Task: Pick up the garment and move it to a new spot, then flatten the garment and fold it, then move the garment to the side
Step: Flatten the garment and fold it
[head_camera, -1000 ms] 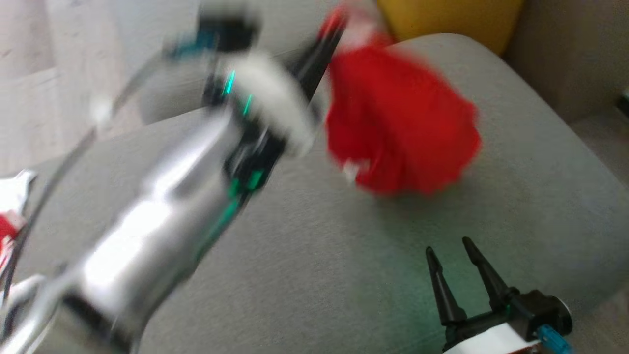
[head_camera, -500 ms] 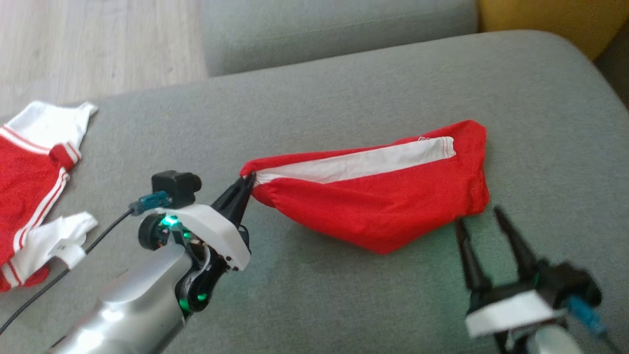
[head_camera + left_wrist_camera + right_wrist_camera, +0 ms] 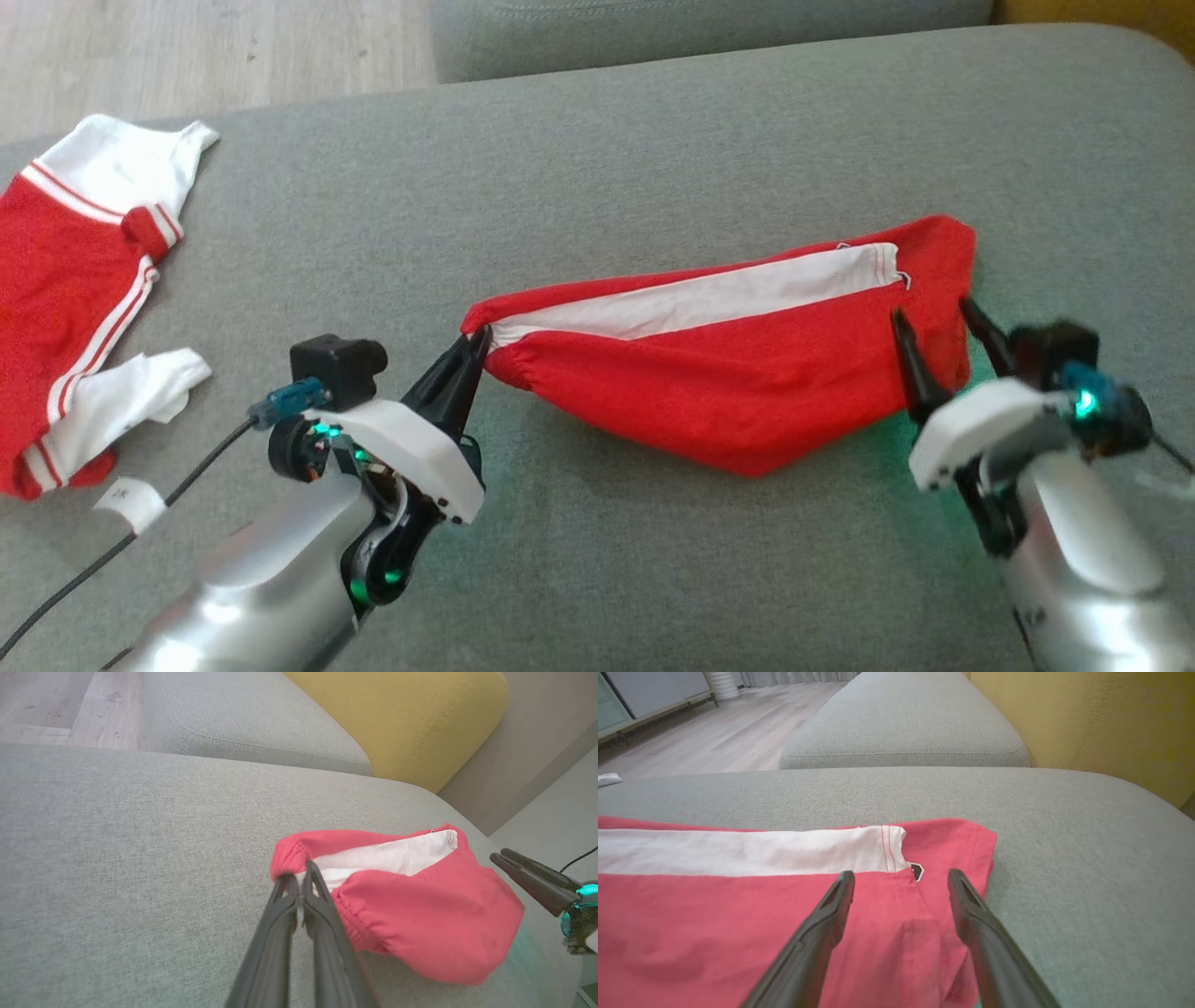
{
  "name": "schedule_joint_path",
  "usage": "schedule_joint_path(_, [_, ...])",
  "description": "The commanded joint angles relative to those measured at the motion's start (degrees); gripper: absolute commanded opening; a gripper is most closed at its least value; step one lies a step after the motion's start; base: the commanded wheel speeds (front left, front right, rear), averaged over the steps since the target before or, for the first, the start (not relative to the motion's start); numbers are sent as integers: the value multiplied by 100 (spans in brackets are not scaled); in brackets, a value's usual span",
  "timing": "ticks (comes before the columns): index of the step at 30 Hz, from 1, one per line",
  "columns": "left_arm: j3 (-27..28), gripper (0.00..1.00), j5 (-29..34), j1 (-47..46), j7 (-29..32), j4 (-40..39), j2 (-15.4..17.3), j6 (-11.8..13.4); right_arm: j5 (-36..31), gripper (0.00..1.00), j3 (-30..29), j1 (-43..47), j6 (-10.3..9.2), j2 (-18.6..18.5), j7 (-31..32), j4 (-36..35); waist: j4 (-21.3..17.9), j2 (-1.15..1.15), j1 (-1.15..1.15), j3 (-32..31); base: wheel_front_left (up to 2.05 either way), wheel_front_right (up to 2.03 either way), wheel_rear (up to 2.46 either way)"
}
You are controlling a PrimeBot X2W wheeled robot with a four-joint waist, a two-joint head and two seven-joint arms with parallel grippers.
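While left gripper point(image 3: 476, 340) pinches the laid-down garment point(image 3: 728, 401) and right gripper point(image 3: 932, 313) gapes over it, flattening and folding await.

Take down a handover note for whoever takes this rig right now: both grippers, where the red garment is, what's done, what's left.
Left gripper: shut on the red garment at its left corner.
Right gripper: open, fingers over its right end, not closed.
Garment lies bunched on the grey cushion; a second red-and-white garment lies far left.
Done: placed, apparently. Left: flatten, fold, move aside.
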Motion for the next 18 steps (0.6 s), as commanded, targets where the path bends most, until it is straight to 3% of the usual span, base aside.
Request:
schedule_joint_path(1, [184,0,45,-247,-78,-130,151,38,33,100,144,-241,-4,-61,7,-58,27,0,-1,26,0,0,0])
schedule_joint_path(8, [38,0,216,-292,-53,-225,118,78,189,100,533,-1068,-4,-169,333,918,141,0,-1,100,0,0,0])
schedule_joint_path(18, [-93,0,346,-430,-19,-257,21,-34,603,100,1083,-1766,-4,-239,223,1841,351,0,-1,266,0,0,0])
